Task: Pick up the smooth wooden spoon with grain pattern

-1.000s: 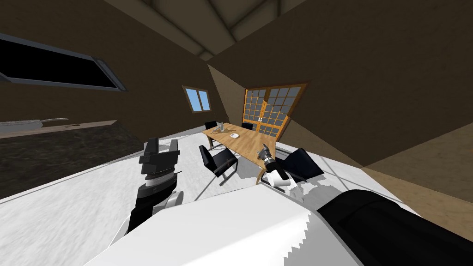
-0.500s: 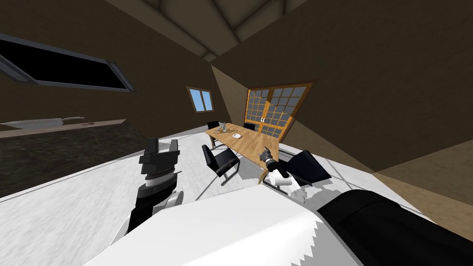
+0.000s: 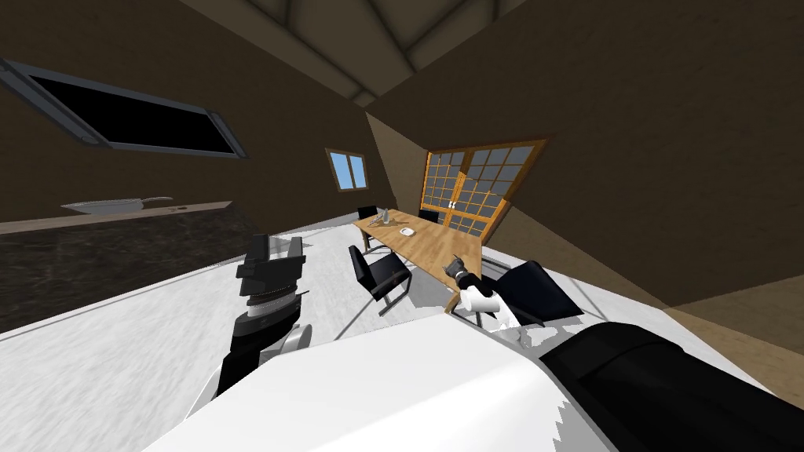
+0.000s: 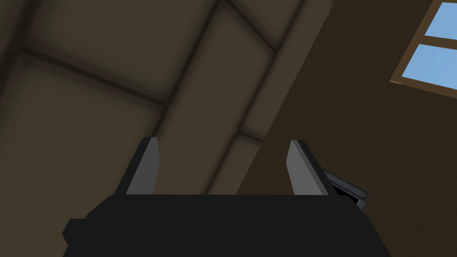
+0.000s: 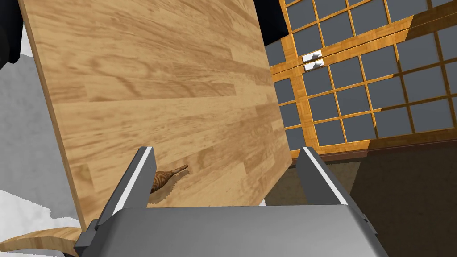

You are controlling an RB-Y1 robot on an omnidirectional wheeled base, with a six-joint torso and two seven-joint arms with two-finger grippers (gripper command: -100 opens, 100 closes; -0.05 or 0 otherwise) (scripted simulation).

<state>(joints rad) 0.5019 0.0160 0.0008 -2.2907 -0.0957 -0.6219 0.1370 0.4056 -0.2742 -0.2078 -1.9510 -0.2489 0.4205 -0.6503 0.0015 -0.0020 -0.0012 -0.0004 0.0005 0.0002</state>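
A brown wooden spoon (image 5: 166, 177) with a striped grain lies on the wooden table (image 5: 147, 89) near its close end, partly hidden behind one finger of my right gripper (image 5: 225, 156). That gripper is open and hangs above the table's near end with nothing between its fingers. In the head view the right gripper (image 3: 453, 267) sits over the near end of the long wooden table (image 3: 416, 243). My left gripper (image 3: 272, 249) is raised to the left of my chest and points upward; its fingers (image 4: 147, 167) stand open and empty.
Black chairs (image 3: 378, 272) stand along the table's left side and another (image 3: 534, 289) at its near right. A white dish (image 3: 407, 231) and small items (image 3: 382, 216) lie at the table's far end. A lattice door (image 3: 479, 188) is behind the table; a dark counter (image 3: 102, 251) runs at left.
The whole head view has shifted, so I have turned or moved; the table sits further right. My right gripper has dropped a little lower over the table's near end. The left arm holds its pose.
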